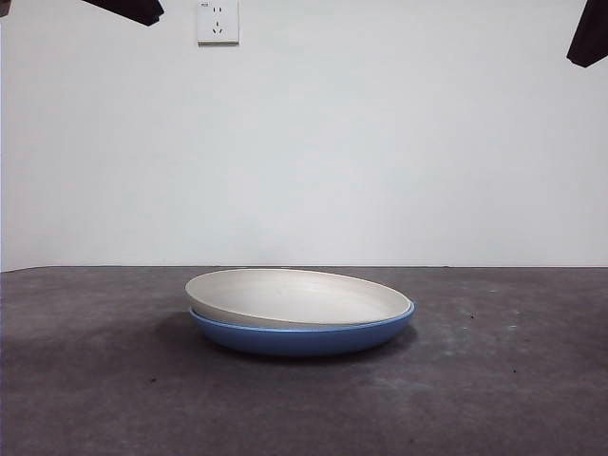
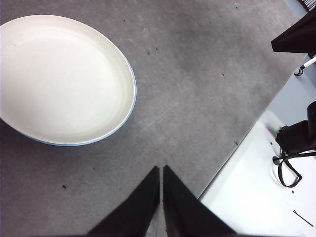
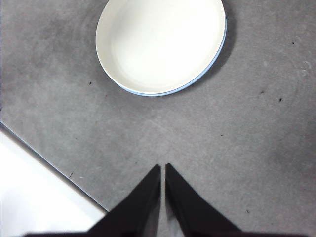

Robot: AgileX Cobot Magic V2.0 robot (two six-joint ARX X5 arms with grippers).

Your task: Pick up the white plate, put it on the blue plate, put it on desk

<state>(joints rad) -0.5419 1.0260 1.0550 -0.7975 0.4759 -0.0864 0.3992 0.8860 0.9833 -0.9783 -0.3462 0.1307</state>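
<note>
White plate (image 1: 296, 294) nested, slightly tilted, in blue plate (image 1: 302, 337) on desk (image 1: 95, 380), both grippers (image 2: 161, 168) (image 3: 163, 165) raised clear, jaws closed together, wall socket (image 1: 218, 21) behind.

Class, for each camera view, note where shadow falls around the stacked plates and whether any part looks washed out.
Front view: soft shadow on the desk left of the blue plate. Right wrist view: darker shadow beside the stack; white plate nearly washed out. Left wrist view: even light, white plate bright, rings faint.
</note>
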